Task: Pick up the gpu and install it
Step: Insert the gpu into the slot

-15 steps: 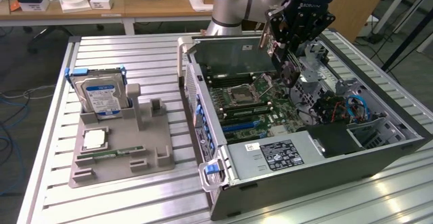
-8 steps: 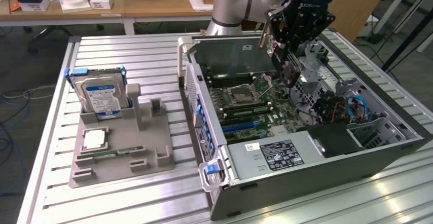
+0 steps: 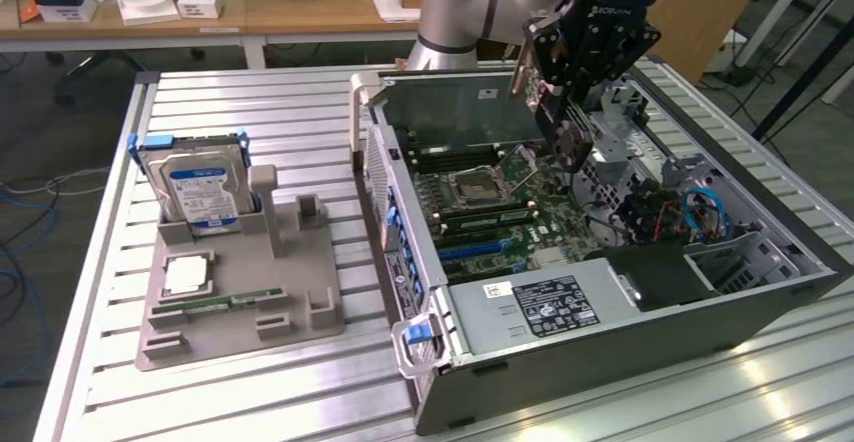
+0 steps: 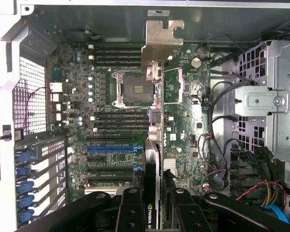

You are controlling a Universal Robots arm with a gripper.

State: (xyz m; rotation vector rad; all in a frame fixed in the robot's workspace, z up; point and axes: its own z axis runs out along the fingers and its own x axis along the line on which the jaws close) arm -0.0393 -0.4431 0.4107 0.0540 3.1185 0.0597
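My gripper [image 4: 153, 215] is shut on the gpu [image 4: 154, 145], a thin dark card seen edge-on between the black fingers [image 4: 130, 212]. Its silver bracket [image 4: 162, 41] sticks out to one side of the gripper. In the exterior view the gripper [image 3: 567, 142] hangs over the open computer case [image 3: 561, 382], holding the gpu [image 3: 527, 72] upright above the motherboard [image 3: 514, 212]. The card is clear of the board, over the area beside the CPU socket [image 4: 135, 89]. The blue expansion slot [image 4: 113, 149] lies to one side of the card.
A grey fixture tray [image 3: 300, 312] on the slatted table holds a hard drive [image 3: 200, 187], a CPU chip [image 3: 187, 274] and a memory stick [image 3: 220, 304]. Inside the case are the power supply [image 3: 554, 302], drive cage [image 4: 273, 101] and loose cables [image 3: 687, 212].
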